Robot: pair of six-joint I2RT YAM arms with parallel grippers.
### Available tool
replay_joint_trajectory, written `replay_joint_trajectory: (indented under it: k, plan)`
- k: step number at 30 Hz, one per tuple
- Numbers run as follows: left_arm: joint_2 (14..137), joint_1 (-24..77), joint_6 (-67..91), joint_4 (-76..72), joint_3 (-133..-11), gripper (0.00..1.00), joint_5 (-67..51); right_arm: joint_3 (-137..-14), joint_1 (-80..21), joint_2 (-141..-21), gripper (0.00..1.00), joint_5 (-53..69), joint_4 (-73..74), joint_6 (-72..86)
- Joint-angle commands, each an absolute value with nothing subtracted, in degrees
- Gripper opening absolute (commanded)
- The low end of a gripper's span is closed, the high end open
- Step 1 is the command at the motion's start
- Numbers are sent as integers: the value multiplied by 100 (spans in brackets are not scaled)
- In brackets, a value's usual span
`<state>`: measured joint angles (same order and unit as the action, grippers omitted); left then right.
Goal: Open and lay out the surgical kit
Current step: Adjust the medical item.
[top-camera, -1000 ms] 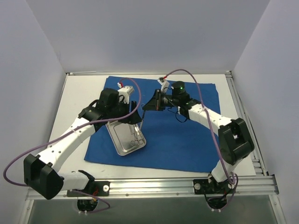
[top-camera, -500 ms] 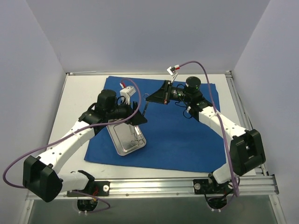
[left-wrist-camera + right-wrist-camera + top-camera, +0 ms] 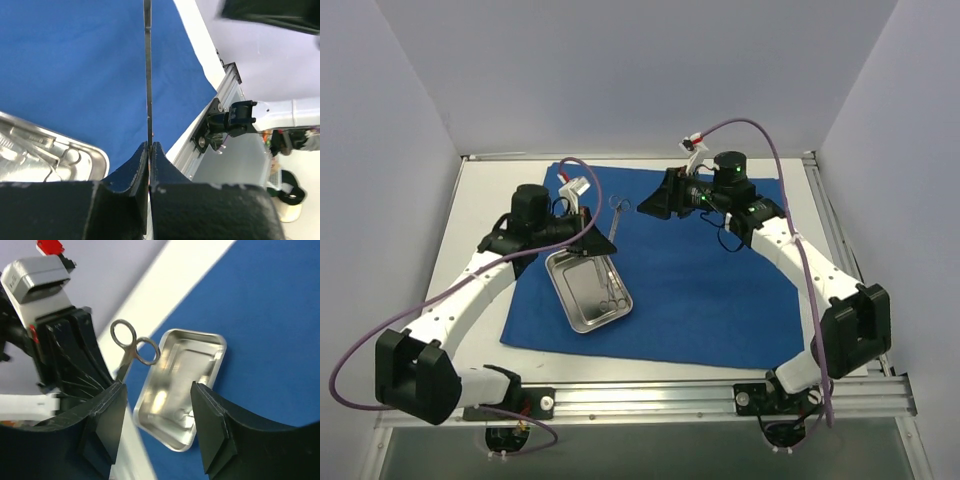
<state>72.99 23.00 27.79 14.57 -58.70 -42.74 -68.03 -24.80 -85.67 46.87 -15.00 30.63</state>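
The left gripper [image 3: 149,148] is seen clamped shut on the thin shaft of a scissor-like instrument [image 3: 147,75], which runs straight up to the top edge of the left wrist view. In the top view its ring handles [image 3: 617,204] are found above centre, between the two grippers. The right gripper [image 3: 157,388] is shown with jaws standing open; nothing is gripped or touched by it. The steel tray [image 3: 578,285] is laid left of centre on the blue cloth [image 3: 710,290], which is spread over the table [image 3: 490,200]; a few small instruments [image 3: 613,296] are seen lying inside the tray.
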Motion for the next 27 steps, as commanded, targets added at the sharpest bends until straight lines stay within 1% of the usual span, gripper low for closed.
replay_joint_trajectory:
  k: [1, 3, 5, 6, 7, 11, 12, 13, 16, 17, 18, 19, 24, 27]
  plan:
    - [7575, 2048, 2646, 2195, -6371, 2, -4683, -7620, -2619, -8112, 54, 3359, 596, 863]
    - [7778, 2030, 2418, 2705, -6503, 2, -4842, -7629, -2785, -8034, 52, 2720, 869, 538]
    - [7866, 2039, 2277, 3092, -6653, 2, -4948, -7542, -2979, -7902, 49, 2610, 940, 63]
    - [7866, 2039, 2285, 3137, -6653, 2, -5027, -7498, -3267, -7849, 44, 2593, 940, -208]
    - [7875, 2048, 2285, 3199, -6653, 2, -5114, -7375, -3452, -7805, 42, 2436, 932, -637]
    - [7893, 2083, 2215, 3735, -6575, 2, -5500, -7050, -4279, -7471, 37, 2250, 1019, -1694]
    - [7840, 2135, 2293, 3701, -6487, 2, -5519, -6962, -4428, -7384, 37, 2241, 1028, -1922]
    - [7779, 2205, 2494, 3587, -6399, 2, -5528, -6891, -4769, -7270, 38, 1980, 1072, -2116]
    - [7682, 2583, 2899, 3463, -6170, 2, -5651, -6776, -5097, -7198, 39, 1723, 1317, -2557]
    - [7621, 2697, 3031, 3472, -6144, 2, -5651, -6768, -5263, -7181, 40, 1662, 1449, -2636]
    - [7559, 2951, 3102, 3472, -6030, 2, -5538, -6733, -5352, -7146, 44, 1644, 1520, -2828]
    - [7489, 3031, 3172, 3463, -5951, 2, -5485, -6715, -5440, -7111, 46, 1583, 1581, -2900]
    - [6751, 3208, 3673, 3226, -5318, 2, -5554, -6601, -6098, -6873, 48, 933, 2021, -3251]
    - [6364, 3252, 3735, 3357, -5142, 2, -5572, -6530, -6292, -6812, 47, 853, 2267, -3489]
